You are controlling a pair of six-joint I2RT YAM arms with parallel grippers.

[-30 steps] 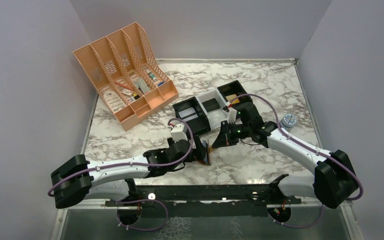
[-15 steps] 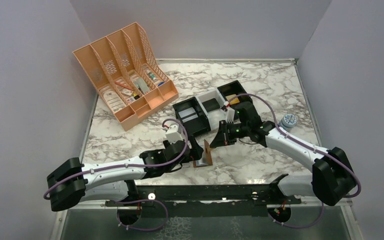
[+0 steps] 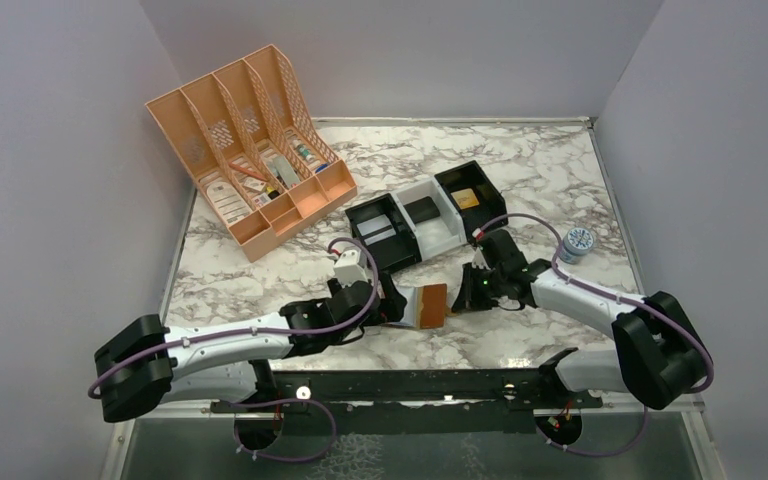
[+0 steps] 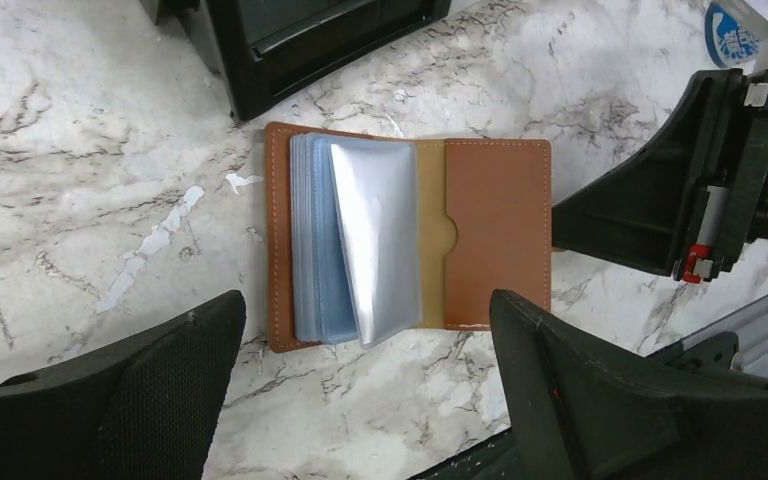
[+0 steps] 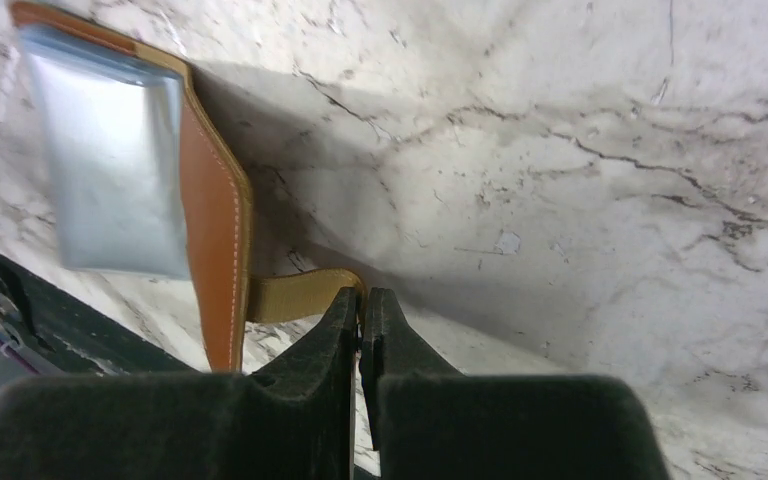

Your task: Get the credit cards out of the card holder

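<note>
The brown card holder [image 3: 430,305] lies spread open on the marble between the two grippers. In the left wrist view its right half [image 4: 500,240] is bare leather. A stack of pale blue-grey plastic sleeves [image 4: 355,240] sits on its left half, the top one lifted at an angle. My left gripper [image 4: 368,300] is open above the holder's near edge and touches nothing. My right gripper [image 5: 362,300] is shut on the holder's tan snap tab [image 5: 300,298] at table level. The sleeves [image 5: 110,160] and leather edge [image 5: 215,230] show beyond it.
Black-and-white trays [image 3: 420,215] stand just behind the holder. An orange file organiser [image 3: 250,150] is at the back left. A small round blue-lidded jar [image 3: 578,241] sits behind the right arm. The black mounting rail [image 3: 410,385] runs along the near edge.
The card holder stood on edge between the grippers and now lies flat and open. The right gripper has come down and nearer, holding the tab. The left gripper has drawn back slightly.
</note>
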